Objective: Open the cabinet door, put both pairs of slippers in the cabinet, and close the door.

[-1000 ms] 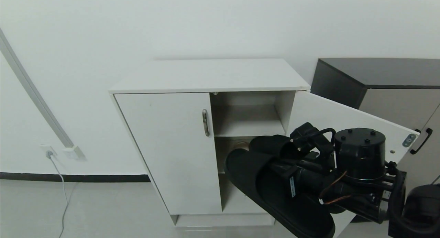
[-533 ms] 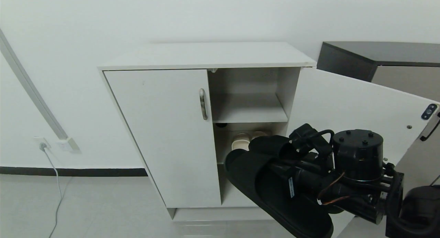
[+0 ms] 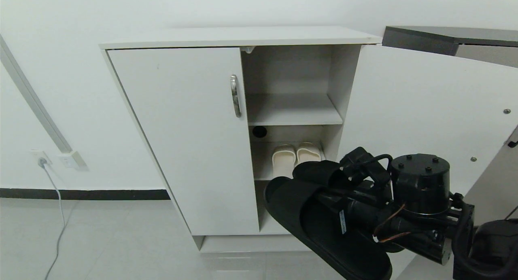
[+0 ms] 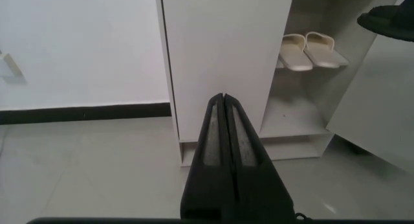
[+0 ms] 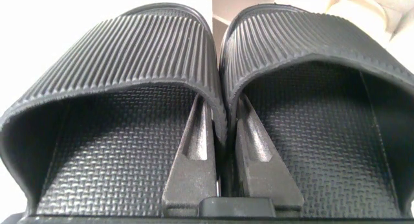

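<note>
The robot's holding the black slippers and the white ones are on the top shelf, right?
Not quite. The right gripper does hold the black slippers, but the white slippers sit on the shelf below the top shelf; the head view shows it.

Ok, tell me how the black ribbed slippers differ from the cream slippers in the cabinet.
The black ribbed rubber slippers are held off the floor, pinched in the right tool, outside the white cabinet; the cream slippers lie flat on its middle shelf. The black pair's straps are ribbed; the cream pair's look smooth. Both are slide-style pairs set side by side.
</note>
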Controlling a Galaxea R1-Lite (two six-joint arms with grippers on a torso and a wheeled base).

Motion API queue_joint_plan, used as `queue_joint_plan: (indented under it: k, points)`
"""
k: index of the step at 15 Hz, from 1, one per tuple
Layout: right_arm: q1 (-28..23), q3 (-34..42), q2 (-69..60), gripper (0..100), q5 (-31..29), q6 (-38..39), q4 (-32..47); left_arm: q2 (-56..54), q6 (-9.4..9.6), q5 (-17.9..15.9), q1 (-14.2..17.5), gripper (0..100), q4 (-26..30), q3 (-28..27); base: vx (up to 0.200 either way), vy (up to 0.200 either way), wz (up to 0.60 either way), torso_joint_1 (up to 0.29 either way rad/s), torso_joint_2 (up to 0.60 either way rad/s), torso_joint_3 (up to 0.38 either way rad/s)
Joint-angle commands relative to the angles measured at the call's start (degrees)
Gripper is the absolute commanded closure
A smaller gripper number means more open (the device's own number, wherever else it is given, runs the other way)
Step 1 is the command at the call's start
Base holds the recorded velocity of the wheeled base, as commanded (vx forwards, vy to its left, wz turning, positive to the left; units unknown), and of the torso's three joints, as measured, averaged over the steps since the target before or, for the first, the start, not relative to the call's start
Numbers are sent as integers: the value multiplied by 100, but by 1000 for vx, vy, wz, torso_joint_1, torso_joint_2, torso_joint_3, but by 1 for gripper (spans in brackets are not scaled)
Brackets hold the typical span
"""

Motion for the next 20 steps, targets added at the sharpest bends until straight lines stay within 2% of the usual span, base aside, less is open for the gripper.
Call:
queue_joint_plan:
  k: [1,7,9,11,13,17,20]
  points:
    - [2,5,58,100,1,-5,2,-1,-1,-1,5,100,2,1,0,0,0,-2,115,110]
    - [19,84,252,100,-43,-181,-429,-1,-1,8,5,100,2,1,0,0,0,1,13,7]
    - [72,-100,674,100,-632,-312,-745,-1,-1,-1,-4,100,2,1,0,0,0,0,0,0]
    - [406,-865,1544,100,-2284,57,-710,-1,-1,-1,5,100,2,1,0,0,0,0,0,0]
    - [538,-1920,2335,100,-3620,426,-323,-1,-1,-1,5,100,2,1,0,0,0,0,0,0]
    - [538,-2913,2370,100,-4262,909,485,-1,8,-1,5,100,2,1,0,0,0,0,0,0]
    - [538,-3757,2133,100,-4341,909,1373,-1,8,-1,5,100,2,1,0,0,0,0,0,0]
